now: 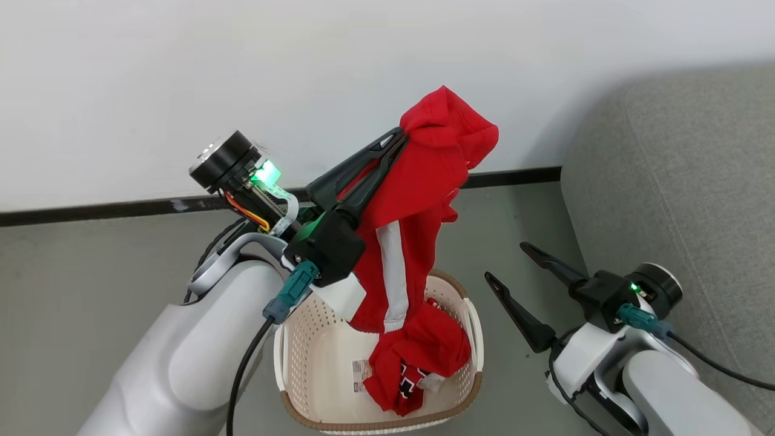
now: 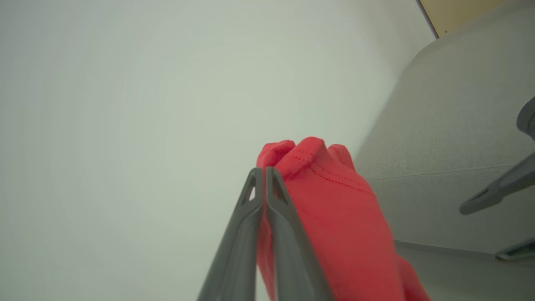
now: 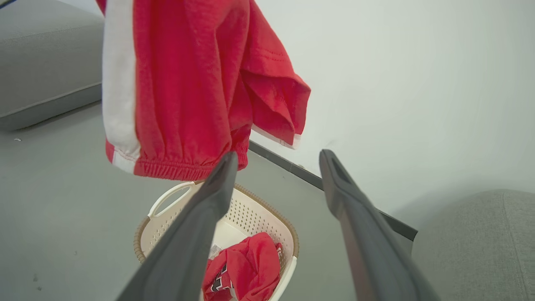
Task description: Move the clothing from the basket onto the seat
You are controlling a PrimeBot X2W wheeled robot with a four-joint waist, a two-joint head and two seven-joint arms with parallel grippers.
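Left gripper (image 1: 397, 138): raised high above the basket. Its fingers are pressed flat together with a fold of red cloth pinched between them. In the left wrist view we see no gap at the tips.
Held garment (image 1: 418, 206): red, with one white stripe down its length and an elastic hem at the bottom. It bunches over the fingertips and hangs down the gripper's right side. In the right wrist view the hem hangs above the basket, clear of what lies inside.
Right gripper (image 1: 505, 260): raised, over the strip of floor between basket and seat. Its fingers are spread wide with nothing between them, and we see it touching nothing.
Basket (image 1: 303, 354): cream, perforated, with a brown rim and white handles. It stands upright on the floor, between our two arms in the head view. It is near the seat's left edge but not touching it.
Second garment (image 1: 424, 357): red with black-and-white trim, crumpled inside the basket against the wall on the seat side, below the rim.
Label (image 1: 361, 368): paper, on the basket bottom, just left of the second garment and touching it.
Seat (image 1: 678, 181): grey fabric, to our right, with a rounded corner toward the wall.
Floor (image 1: 91, 272): grey, with a black skirting strip (image 1: 91, 212) where it meets the white wall (image 1: 242, 60).
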